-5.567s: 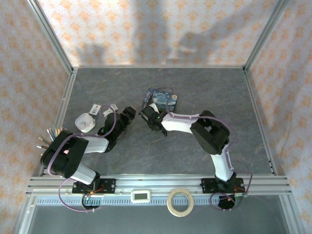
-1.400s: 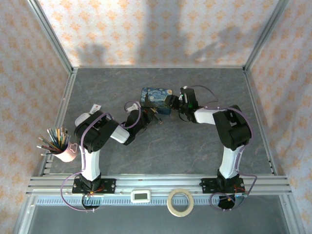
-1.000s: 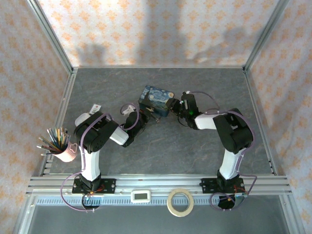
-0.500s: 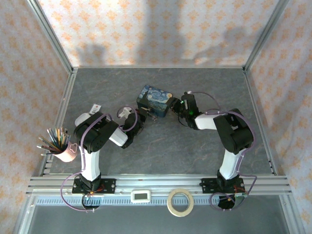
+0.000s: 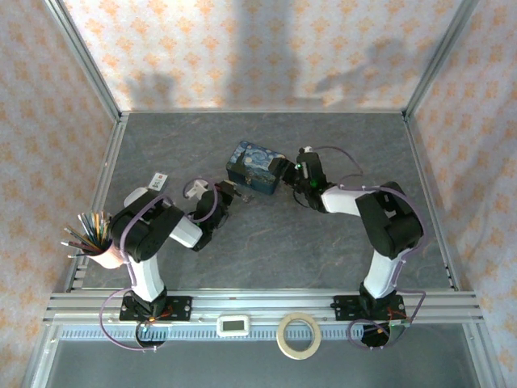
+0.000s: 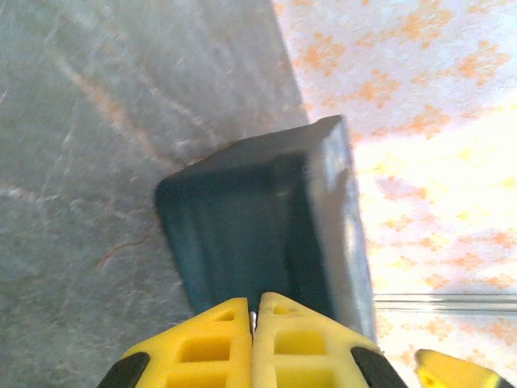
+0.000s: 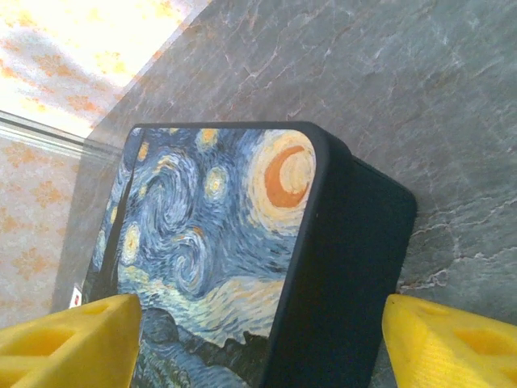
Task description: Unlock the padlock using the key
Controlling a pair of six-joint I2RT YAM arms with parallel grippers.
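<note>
Nearest us, on the rail along the bench's near edge, we count one tape roll (image 5: pixel 298 335) and one small white timer (image 5: pixel 235 325). By the left edge stand one cup of pencils (image 5: pixel 97 241) and one white tag (image 5: pixel 158 179). Mid-bench, the two hands flank one starry-night tin (image 5: pixel 254 166). The left hand (image 5: pixel 229 192) is clenched; we cannot tell whether it pinches the key. The right hand (image 5: pixel 284 172) is released, fingers wide. One padlock (image 5: pixel 245 195), a tiny dark speck with a silvery glint, lies just beside the tin's near side.
</note>
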